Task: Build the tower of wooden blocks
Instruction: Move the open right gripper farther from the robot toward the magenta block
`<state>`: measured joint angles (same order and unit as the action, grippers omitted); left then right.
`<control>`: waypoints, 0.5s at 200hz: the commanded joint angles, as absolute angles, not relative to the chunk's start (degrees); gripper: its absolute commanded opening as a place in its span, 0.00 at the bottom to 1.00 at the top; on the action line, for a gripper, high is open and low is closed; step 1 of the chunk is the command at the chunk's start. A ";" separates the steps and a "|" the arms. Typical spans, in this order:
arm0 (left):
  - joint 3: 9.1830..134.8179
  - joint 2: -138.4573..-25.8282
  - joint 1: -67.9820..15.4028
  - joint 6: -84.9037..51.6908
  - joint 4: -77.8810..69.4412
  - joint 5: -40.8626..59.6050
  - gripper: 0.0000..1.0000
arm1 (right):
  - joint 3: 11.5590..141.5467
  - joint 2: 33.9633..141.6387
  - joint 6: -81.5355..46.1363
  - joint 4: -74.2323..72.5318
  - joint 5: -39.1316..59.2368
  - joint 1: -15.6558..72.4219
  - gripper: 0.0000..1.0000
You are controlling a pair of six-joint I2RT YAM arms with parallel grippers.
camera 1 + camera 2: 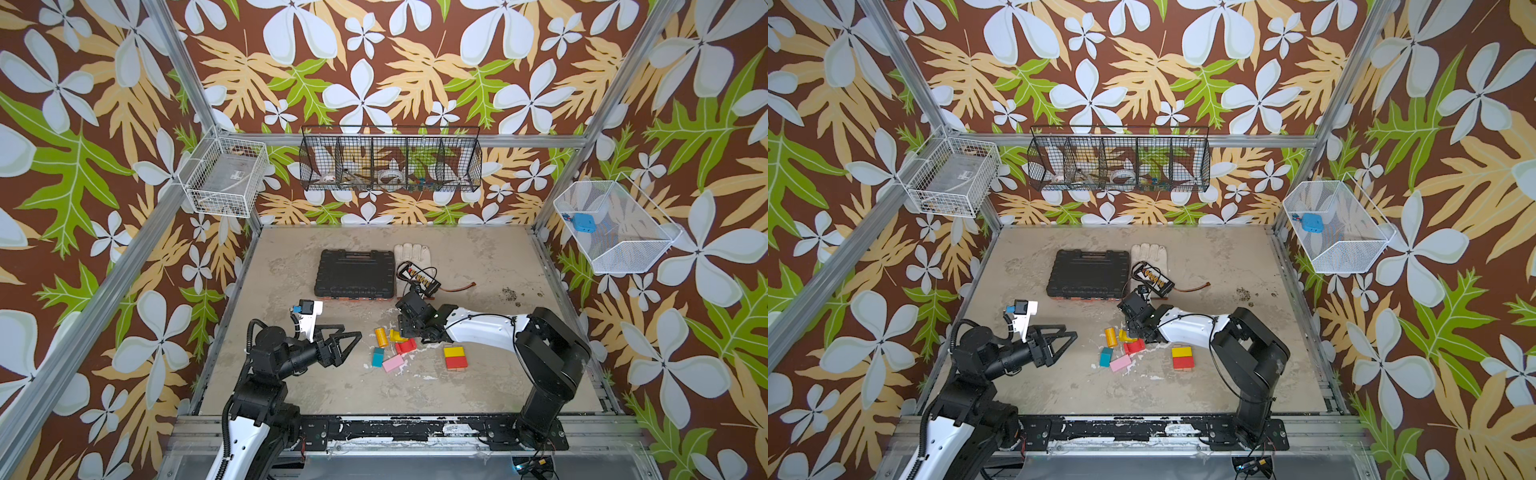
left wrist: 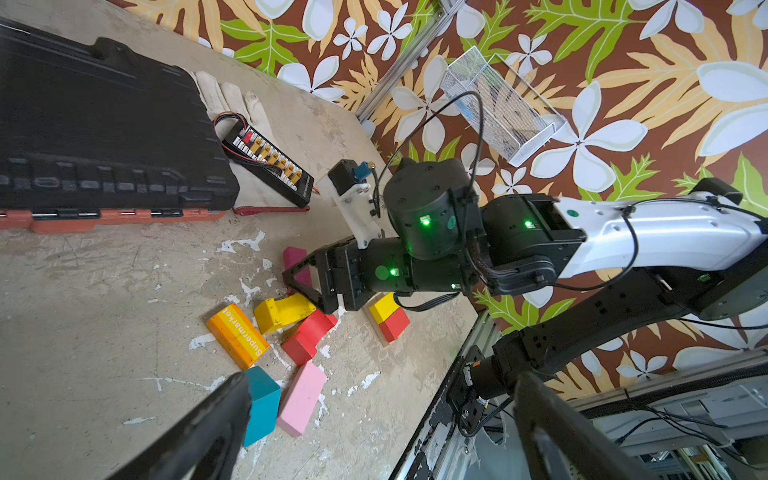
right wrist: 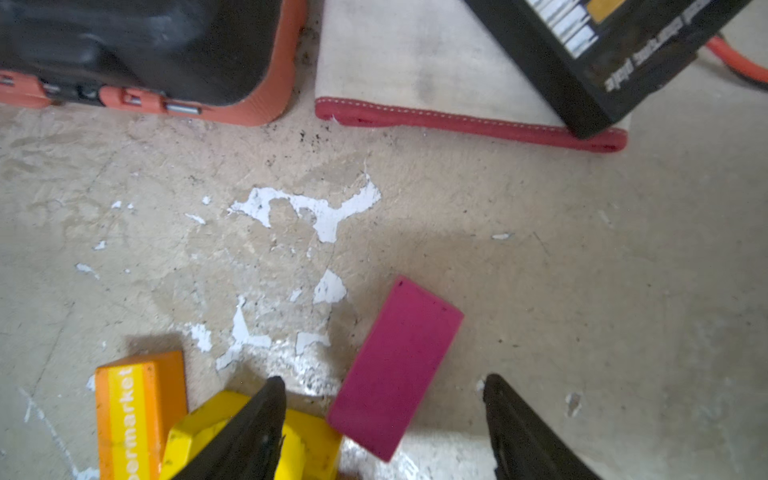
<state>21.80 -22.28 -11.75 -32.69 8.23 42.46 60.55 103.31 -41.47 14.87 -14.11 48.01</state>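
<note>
Blocks (image 1: pixel 1133 346) loose, lying flat | orange (image 2: pixel 237 336), yellow arch (image 2: pixel 282 311), red (image 2: pixel 309 336) clustered | teal (image 2: pixel 262 405) beside pink (image 2: pixel 302 398) | magenta (image 3: pixel 395 368) near arch | yellow-red pair (image 1: pixel 454 357) well apart, right

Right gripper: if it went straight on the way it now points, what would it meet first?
Probably the magenta block, lying just ahead between the open fingers of the right gripper. Its height above the block is unclear; beyond lies the glove.
</note>
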 commanded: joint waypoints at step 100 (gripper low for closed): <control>21.71 -21.82 -11.76 -32.49 6.11 42.73 1.00 | 61.29 107.14 -41.35 15.38 -14.02 47.49 0.62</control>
<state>21.78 -22.50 -11.75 -32.69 7.92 42.46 61.84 107.04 -40.49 14.61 -15.64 47.42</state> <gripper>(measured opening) 0.998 0.622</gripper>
